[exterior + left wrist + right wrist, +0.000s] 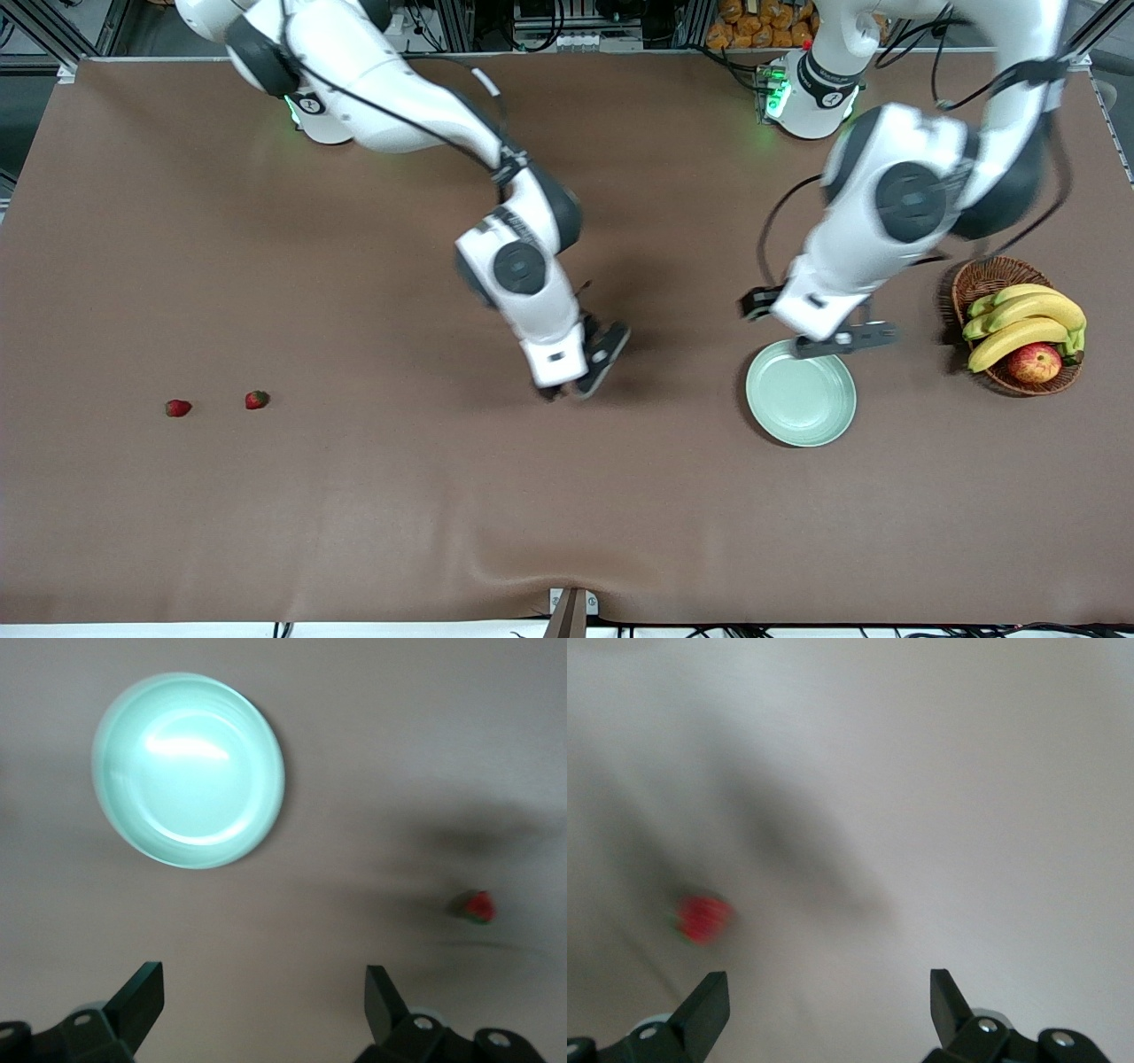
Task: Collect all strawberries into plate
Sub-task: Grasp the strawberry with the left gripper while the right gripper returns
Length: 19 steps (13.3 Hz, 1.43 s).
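The pale mint-green plate [801,406] lies toward the left arm's end of the table and is empty; it also shows in the left wrist view [188,771]. Two strawberries [178,408] [257,400] lie close together toward the right arm's end. One strawberry [702,919] shows in the right wrist view close to the open right gripper [828,997]; in the front view that gripper [567,388] is low over mid-table and hides it. The left wrist view shows a strawberry [478,906] on the cloth beside the plate. The left gripper [842,341] [266,992] is open and empty over the plate's farther rim.
A brown wicker basket [979,282] with bananas [1023,323] and a red-yellow apple [1034,362] stands beside the plate at the left arm's end of the table. The brown cloth has a wrinkle at its nearest edge [532,567].
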Tool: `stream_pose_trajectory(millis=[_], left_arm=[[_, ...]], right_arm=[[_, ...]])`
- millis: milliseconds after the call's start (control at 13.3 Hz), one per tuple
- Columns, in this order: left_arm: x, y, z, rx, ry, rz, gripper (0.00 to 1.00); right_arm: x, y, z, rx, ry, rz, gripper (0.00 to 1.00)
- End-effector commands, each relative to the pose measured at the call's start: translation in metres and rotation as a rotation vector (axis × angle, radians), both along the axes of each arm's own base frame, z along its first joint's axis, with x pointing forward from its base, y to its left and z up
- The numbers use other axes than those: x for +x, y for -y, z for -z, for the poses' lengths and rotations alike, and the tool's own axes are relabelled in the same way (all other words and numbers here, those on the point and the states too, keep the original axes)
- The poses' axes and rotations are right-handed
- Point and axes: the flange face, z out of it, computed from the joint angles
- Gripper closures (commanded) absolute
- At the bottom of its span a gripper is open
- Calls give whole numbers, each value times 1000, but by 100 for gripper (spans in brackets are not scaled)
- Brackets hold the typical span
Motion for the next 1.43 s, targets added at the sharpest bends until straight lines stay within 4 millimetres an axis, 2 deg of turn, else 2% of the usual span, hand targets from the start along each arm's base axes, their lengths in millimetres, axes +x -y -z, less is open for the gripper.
stream_pose_trajectory(millis=[0, 150, 301, 451, 601, 751, 902, 1052, 1352], left_arm=[[2, 69, 28, 11, 12, -113, 0], [1, 111, 55, 10, -4, -107, 0], [-1, 146, 92, 2, -7, -75, 0], [4, 162, 127, -35, 28, -72, 0], [-5, 186, 156, -74, 67, -58, 0], [-12, 195, 168, -75, 66, -40, 0], [-21, 205, 183, -68, 56, -20, 0], [-26, 208, 197, -36, 82, 22, 5], [-32, 206, 223, -4, 60, 42, 30]], right_arm=[[46, 93, -16, -13, -38, 116, 0], [70, 161, -18, -31, -65, 209, 0], [85, 235, -10, -46, -94, 317, 0], [95, 308, 3, -60, -128, 415, 0], [93, 378, 12, -76, -184, 505, 0], [85, 431, 24, -101, -241, 574, 0], [73, 474, 42, -153, -276, 630, 0], [58, 485, 44, -217, -282, 604, 0], [54, 498, 44, -266, -249, 386, 0]])
